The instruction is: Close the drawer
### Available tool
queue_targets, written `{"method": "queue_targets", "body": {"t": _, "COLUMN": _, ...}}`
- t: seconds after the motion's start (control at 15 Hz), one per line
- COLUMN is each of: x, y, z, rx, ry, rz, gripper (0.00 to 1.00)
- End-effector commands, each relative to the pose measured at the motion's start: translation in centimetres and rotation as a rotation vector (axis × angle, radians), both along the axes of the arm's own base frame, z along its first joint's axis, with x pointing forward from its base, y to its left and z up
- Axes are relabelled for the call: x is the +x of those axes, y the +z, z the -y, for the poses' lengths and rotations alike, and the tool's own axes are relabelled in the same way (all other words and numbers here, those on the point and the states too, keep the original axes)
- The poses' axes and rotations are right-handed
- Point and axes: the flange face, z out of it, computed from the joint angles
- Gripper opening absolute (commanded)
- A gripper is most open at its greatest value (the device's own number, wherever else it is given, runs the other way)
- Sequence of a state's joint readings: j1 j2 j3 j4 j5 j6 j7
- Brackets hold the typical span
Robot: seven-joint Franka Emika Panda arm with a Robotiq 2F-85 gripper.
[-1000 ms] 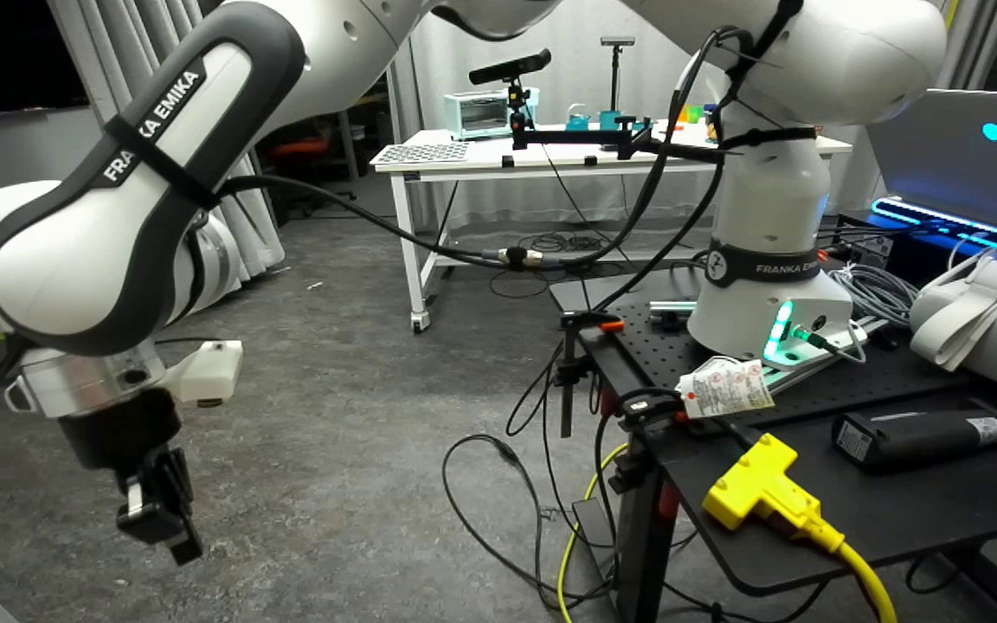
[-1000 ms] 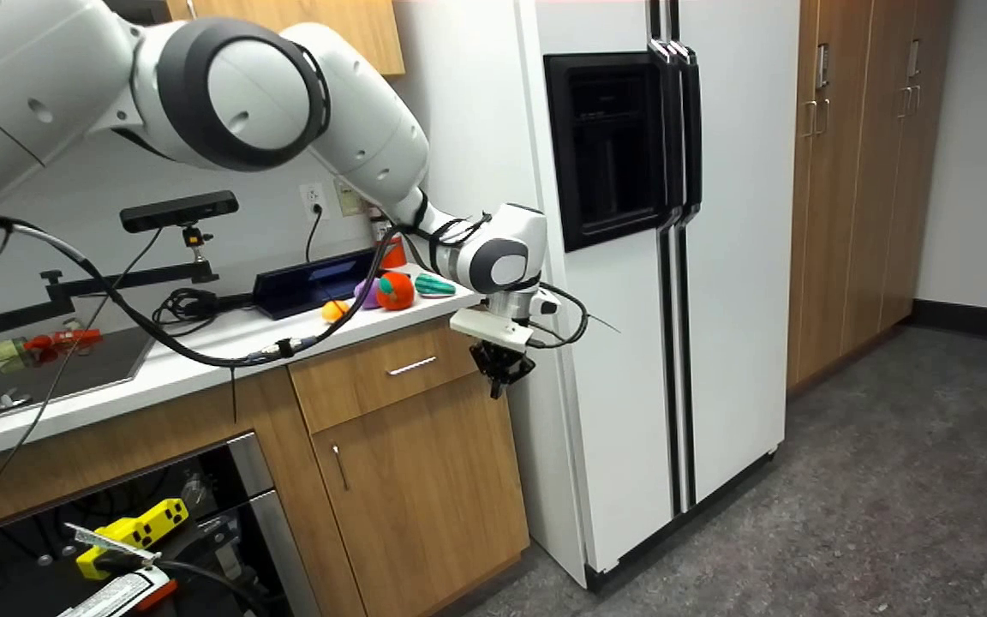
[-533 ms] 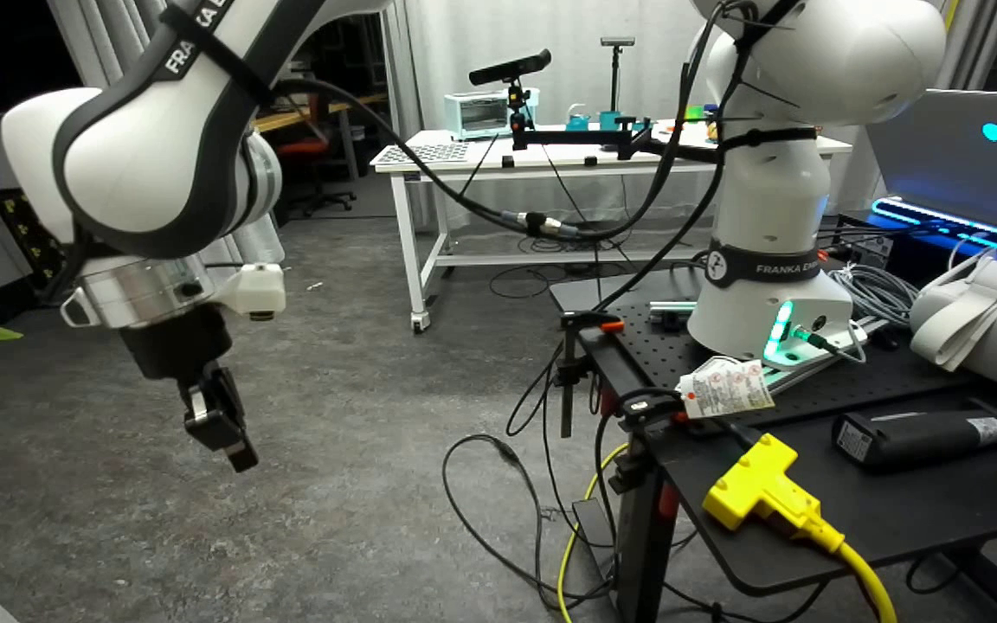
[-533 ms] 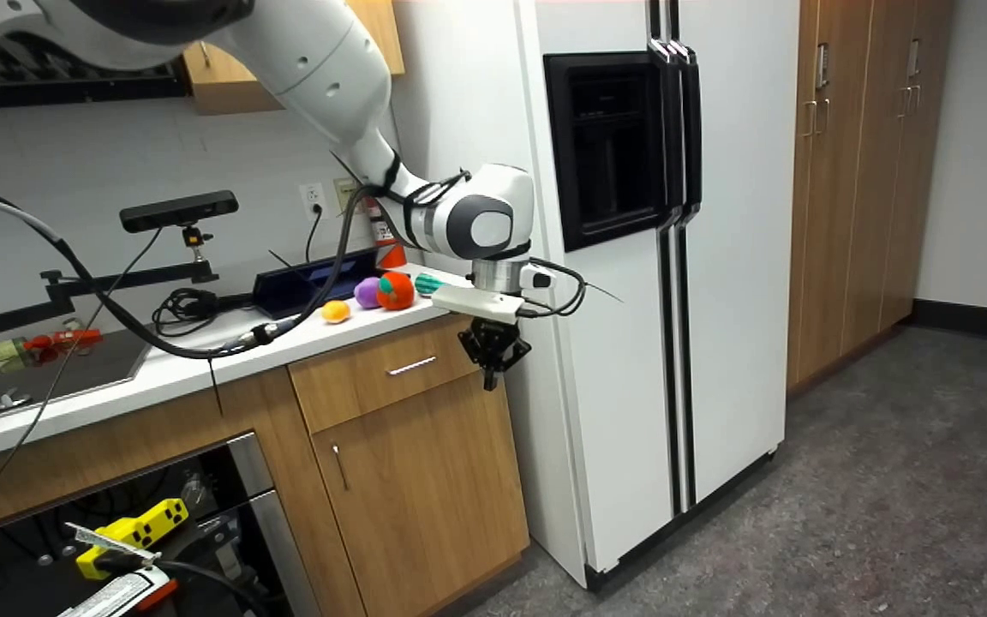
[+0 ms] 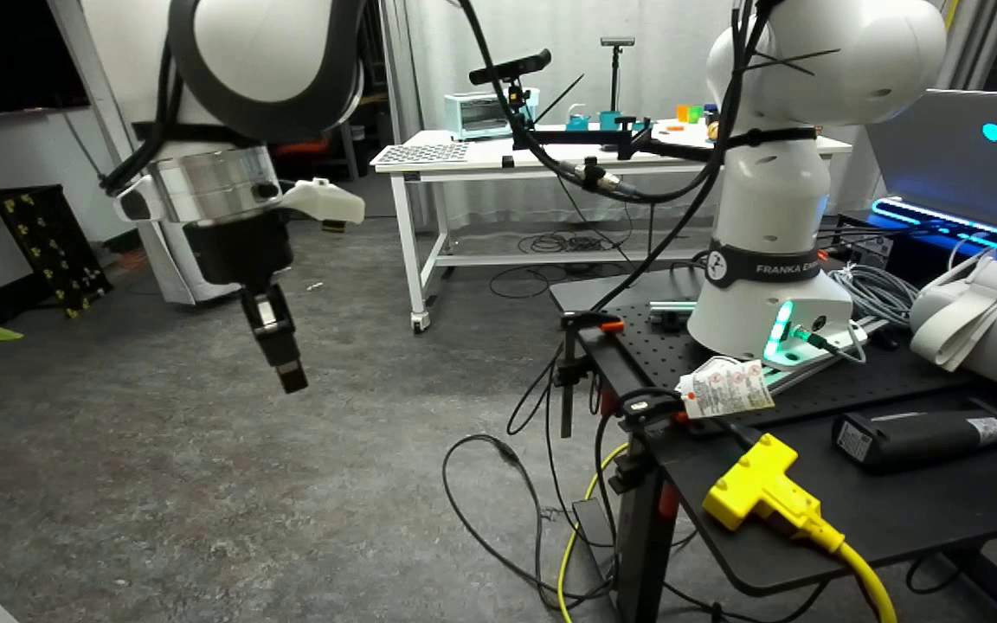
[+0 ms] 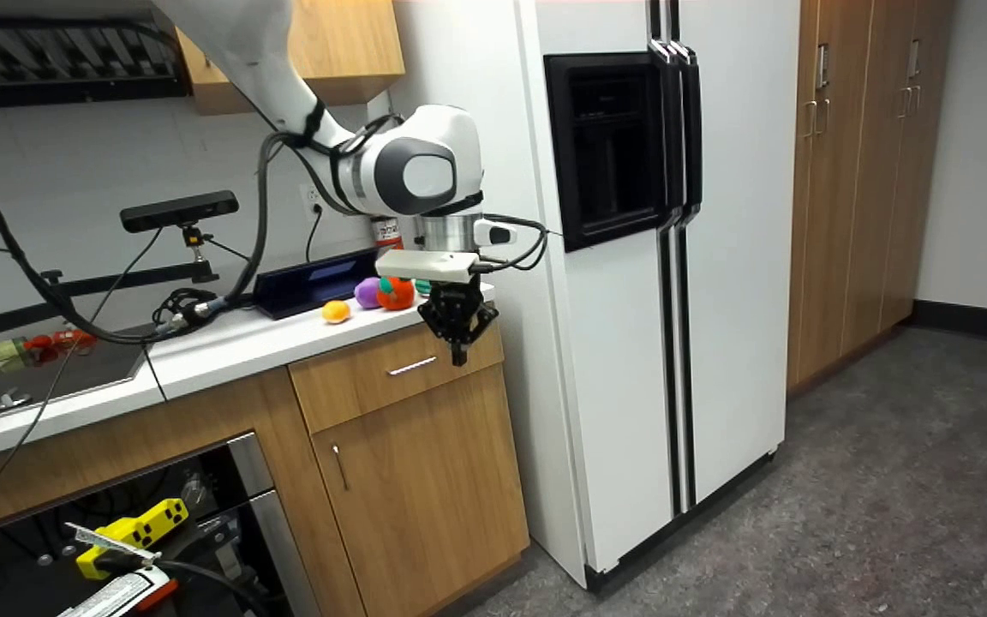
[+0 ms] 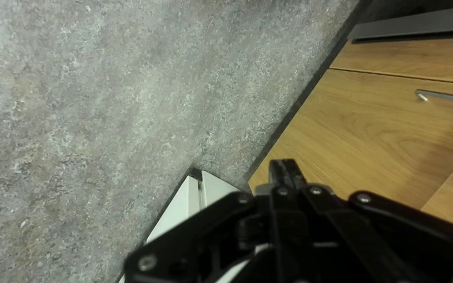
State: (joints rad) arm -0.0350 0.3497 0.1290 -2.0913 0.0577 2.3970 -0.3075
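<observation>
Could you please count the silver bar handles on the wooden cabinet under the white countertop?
2: one handle on the wooden drawer front, another handle on the wooden door below; the black gripper may hide more.

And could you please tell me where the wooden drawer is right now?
In an exterior view, the wooden drawer sits left of the white fridge, directly beneath the white countertop and above the cupboard door.
</observation>
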Motion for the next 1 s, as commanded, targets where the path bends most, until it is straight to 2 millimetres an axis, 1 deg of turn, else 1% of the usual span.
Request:
{"method": "queue_targets", "body": {"t": 0.0, "x": -6.4, "y": 4.2, "z": 0.3, "rx": -0.047, "ry": 0.027, "rz": 0.067, "gripper": 0.0}}
{"method": "queue_targets", "body": {"t": 0.2, "x": -10.2, "y": 6.9, "z": 0.5, "rx": -0.054, "ry": 0.028, "rz": 0.098, "gripper": 0.0}}
{"method": "queue_targets", "body": {"t": 0.47, "x": -13.3, "y": 9.3, "z": 0.4, "rx": -0.055, "ry": 0.027, "rz": 0.134, "gripper": 0.0}}
{"method": "queue_targets", "body": {"t": 0.53, "x": -10.9, "y": 8.0, "z": 0.4, "rx": -0.055, "ry": 0.024, "rz": 0.094, "gripper": 0.01}}
{"method": "queue_targets", "body": {"t": 0.6, "x": -11.7, "y": 8.5, "z": 0.4, "rx": -0.057, "ry": 0.025, "rz": 0.103, "gripper": 0.01}}
{"method": "queue_targets", "body": {"t": 0.73, "x": -12.6, "y": 9.0, "z": 0.4, "rx": -0.06, "ry": 0.026, "rz": 0.112, "gripper": 0.01}}
{"method": "queue_targets", "body": {"t": 0.93, "x": -12.8, "y": 9.0, "z": 0.5, "rx": -0.061, "ry": 0.025, "rz": 0.111, "gripper": 0.01}}
